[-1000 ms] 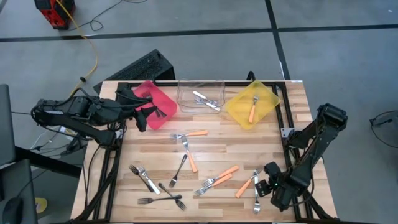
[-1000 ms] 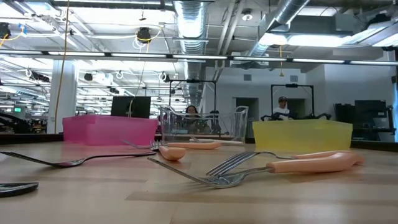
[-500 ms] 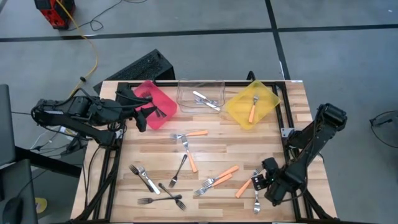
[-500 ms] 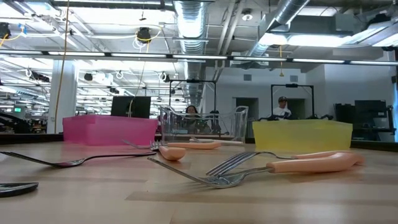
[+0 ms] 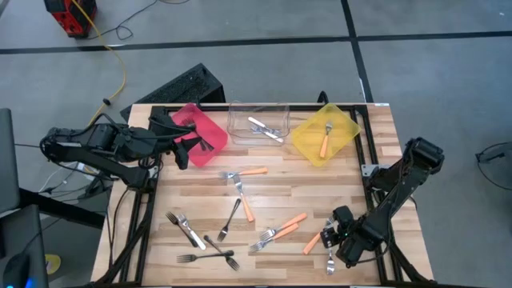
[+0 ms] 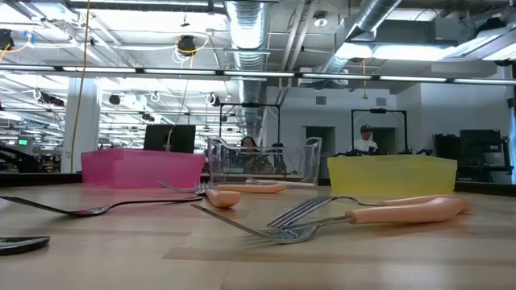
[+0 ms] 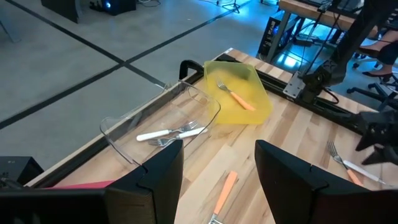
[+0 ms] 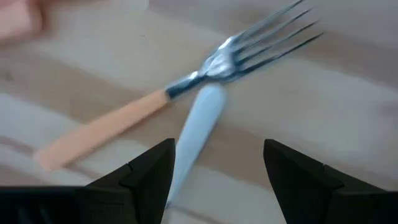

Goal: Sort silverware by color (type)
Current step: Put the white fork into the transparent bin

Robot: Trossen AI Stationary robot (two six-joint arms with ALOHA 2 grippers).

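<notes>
**Inspector:** Right gripper (image 5: 329,238) first. Position and state?

**Assistant:** Low over the table's near right corner, fingers (image 8: 144,177) spread wide, holding nothing. Directly under it an orange-handled fork (image 8: 180,87) lies crossed with a silver handle (image 8: 196,127).

**Inspector:** Left gripper (image 5: 182,146)?

**Assistant:** At the far left edge beside the red bin (image 5: 200,134), fingers apart, empty.

**Inspector:** Forks already in bins?

**Assistant:** Dark forks (image 5: 206,144) in the red bin, silver forks (image 5: 265,130) in the clear bin (image 5: 258,112), one orange fork (image 5: 326,141) in the yellow bin (image 5: 324,134). The three bins stand in a row along the far edge.

**Inspector:** Loose forks?

**Assistant:** An orange pair (image 5: 242,186) mid-table, one crossing the other. A dark fork (image 5: 230,218) just beside them. An orange cluster (image 5: 280,230) toward the near right. Silver forks (image 5: 184,227) and dark forks (image 5: 214,251) at the near left.

**Inspector:** The surface?

**Assistant:** Wooden plank table (image 5: 176,192), pale and darker strips, in a black frame.

**Inspector:** The room?

**Assistant:** Grey floor with dark seams, a yellow cable (image 5: 112,56) running to a red unit (image 5: 70,16). The low view shows ducts (image 6: 246,24) and strip lights overhead, and two people (image 6: 365,138) seated well behind the bins.
</notes>
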